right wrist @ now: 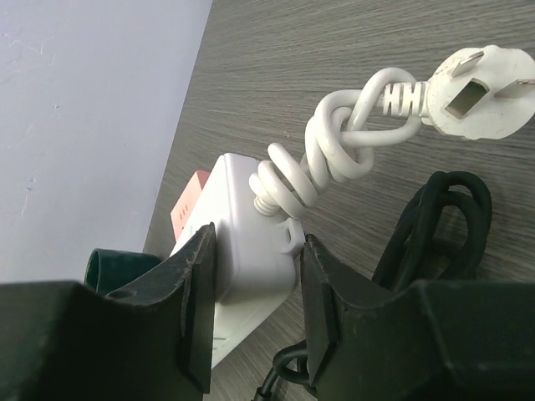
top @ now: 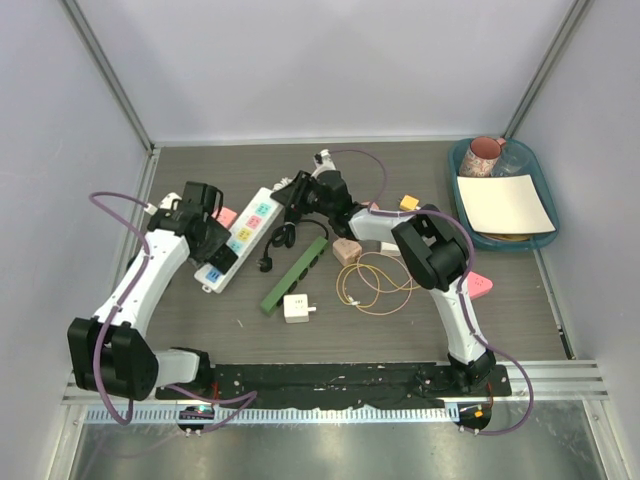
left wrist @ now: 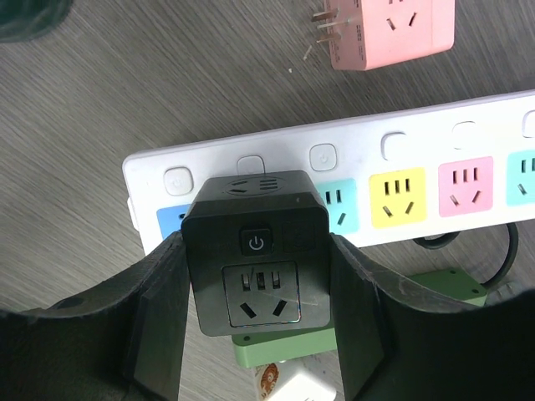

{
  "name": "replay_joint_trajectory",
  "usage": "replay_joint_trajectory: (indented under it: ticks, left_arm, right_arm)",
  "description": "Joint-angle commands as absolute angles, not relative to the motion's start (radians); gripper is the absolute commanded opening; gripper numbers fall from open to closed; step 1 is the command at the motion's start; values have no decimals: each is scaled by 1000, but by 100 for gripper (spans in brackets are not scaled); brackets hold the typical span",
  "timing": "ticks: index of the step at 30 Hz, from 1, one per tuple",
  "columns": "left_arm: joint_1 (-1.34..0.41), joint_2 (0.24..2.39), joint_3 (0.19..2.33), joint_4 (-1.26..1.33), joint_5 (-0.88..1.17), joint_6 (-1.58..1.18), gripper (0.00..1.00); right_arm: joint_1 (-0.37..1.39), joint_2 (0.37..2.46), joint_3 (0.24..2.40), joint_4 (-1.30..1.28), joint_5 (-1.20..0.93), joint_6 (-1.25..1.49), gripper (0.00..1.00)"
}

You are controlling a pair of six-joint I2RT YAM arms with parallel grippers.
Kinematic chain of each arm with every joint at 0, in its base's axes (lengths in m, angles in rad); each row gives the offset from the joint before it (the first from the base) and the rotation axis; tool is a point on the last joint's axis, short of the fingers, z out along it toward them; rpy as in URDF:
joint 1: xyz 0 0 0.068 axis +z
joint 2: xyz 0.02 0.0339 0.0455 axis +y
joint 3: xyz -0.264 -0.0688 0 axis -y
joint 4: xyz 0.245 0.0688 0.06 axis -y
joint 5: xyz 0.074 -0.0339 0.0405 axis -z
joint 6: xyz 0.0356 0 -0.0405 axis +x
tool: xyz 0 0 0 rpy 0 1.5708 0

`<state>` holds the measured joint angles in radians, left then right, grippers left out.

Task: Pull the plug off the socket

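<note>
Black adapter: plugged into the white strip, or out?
Apparently plugged in: adapter sits on strip, beside its blue socket, left gripper clamping it.

We see a dark wood-grain tabletop (top: 400, 335). A white strip (top: 250, 226) lies slantwise on it, reaching from the left end effector (top: 220, 255) to the right end effector (top: 288, 198). A pink adapter (top: 227, 216) sits just beyond the left one. On the near side of the right one lie a black cord (top: 281, 240), a green strip (top: 296, 272) and a white cube (top: 297, 308). To its right are a yellow cord (top: 372, 284) and, well apart, a blue tray (top: 515, 244).
</note>
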<state>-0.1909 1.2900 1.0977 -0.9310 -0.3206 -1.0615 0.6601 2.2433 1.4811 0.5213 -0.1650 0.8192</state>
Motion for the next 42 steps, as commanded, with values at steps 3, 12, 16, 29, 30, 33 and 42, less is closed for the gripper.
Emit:
replay_joint_trajectory:
  ticks: [3,12,16,29,30,33,42]
  left_arm:
    - [-201,1187,1114,-807,-310,-977,0]
    - [-199,1240,1118,-762,-233,-980,0]
    - [-190,1206,1202,-781,-227,-940,0]
    - [-69,1049,1117,-733,-153,-965,0]
    - [-68,1058,1114,-738,-152,-959,0]
    - [-68,1098,1118,-767,-156,-925,0]
    - [-69,1144,1147,-781,-164,-905,0]
  right_arm:
    - [667,2286,1497,345,-24,522,1]
    - [733,2169,1526,376,-29,390,1]
    - [723,2230,1511,336,40,388,1]
    - [713,2273,1489,273,159,384,1]
    - [713,2267,1497,270,164,374,1]
    - [713,2249,1525,265,160,345,1]
    - [713,2223,1534,270,137,348,1]
